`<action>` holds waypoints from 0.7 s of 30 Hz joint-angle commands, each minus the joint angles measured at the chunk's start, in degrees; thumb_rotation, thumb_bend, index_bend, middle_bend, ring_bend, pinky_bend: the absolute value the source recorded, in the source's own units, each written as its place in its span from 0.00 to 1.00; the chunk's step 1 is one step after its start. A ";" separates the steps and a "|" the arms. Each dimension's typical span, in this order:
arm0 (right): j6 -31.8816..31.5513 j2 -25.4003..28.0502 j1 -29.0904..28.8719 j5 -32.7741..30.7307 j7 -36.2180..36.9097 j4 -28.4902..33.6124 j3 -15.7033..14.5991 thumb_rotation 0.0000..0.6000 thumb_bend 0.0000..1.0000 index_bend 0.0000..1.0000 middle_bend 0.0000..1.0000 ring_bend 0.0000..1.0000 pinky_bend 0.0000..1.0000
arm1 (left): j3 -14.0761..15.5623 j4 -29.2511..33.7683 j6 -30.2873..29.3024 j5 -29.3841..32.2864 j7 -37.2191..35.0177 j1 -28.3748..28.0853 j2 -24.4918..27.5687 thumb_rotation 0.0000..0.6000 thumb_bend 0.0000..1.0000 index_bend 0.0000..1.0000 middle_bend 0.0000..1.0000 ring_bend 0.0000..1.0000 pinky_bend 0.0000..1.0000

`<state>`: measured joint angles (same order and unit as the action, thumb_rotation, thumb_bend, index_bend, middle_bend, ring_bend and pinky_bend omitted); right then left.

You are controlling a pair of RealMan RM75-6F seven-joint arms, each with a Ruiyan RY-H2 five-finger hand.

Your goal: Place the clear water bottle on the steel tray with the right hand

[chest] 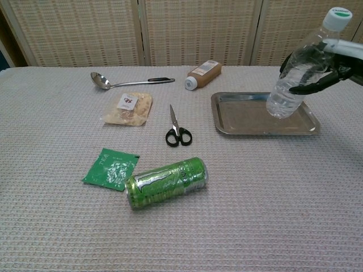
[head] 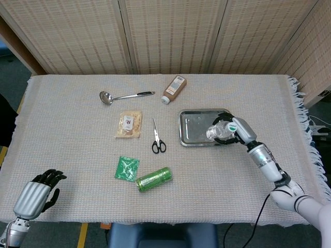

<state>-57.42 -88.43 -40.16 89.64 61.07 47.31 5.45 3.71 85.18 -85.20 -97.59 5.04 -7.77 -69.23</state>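
My right hand (head: 239, 130) (chest: 330, 63) grips the clear water bottle (chest: 297, 71) (head: 219, 130), which has a white cap and tilts to the right. The bottle's base is over the right part of the steel tray (chest: 249, 113) (head: 195, 126), just at or above its surface; I cannot tell whether it touches. My left hand (head: 37, 189) hangs at the near left edge of the table, fingers curled, holding nothing.
On the cloth lie a ladle (head: 123, 96), a brown sauce bottle (head: 174, 89), a snack packet (head: 129, 124), scissors (head: 157, 138), a green sachet (head: 126, 168) and a green can (head: 153, 179) on its side.
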 commanded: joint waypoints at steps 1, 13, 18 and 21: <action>4.68 -8.21 -4.99 1.63 10.45 -12.00 -1.53 1.00 0.03 0.85 0.45 0.16 0.43 | -0.03 0.07 0.10 0.19 -0.18 -0.02 -0.04 1.00 0.58 0.32 0.26 0.18 0.39; 9.41 -15.11 -9.17 2.50 22.85 -25.23 -3.80 1.00 0.03 0.85 0.45 0.16 0.43 | -0.10 -0.11 0.65 0.76 -0.15 -0.14 -0.05 1.00 0.58 0.32 0.26 0.18 0.39; 9.87 -16.48 -9.72 2.17 23.97 -28.26 -4.11 1.00 0.03 0.85 0.45 0.16 0.43 | -0.04 -0.07 0.68 0.68 -0.18 -0.19 -0.04 1.00 0.58 0.32 0.26 0.18 0.39; 10.26 -16.96 -9.83 1.83 24.03 -29.42 -4.20 1.00 0.03 0.85 0.45 0.16 0.43 | -0.06 -0.04 0.67 0.78 -0.25 -0.17 -0.09 1.00 0.58 0.32 0.27 0.18 0.39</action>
<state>-47.34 -105.19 -49.87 91.61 84.98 18.09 1.33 3.66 85.12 -84.56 -96.86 4.86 -7.93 -69.30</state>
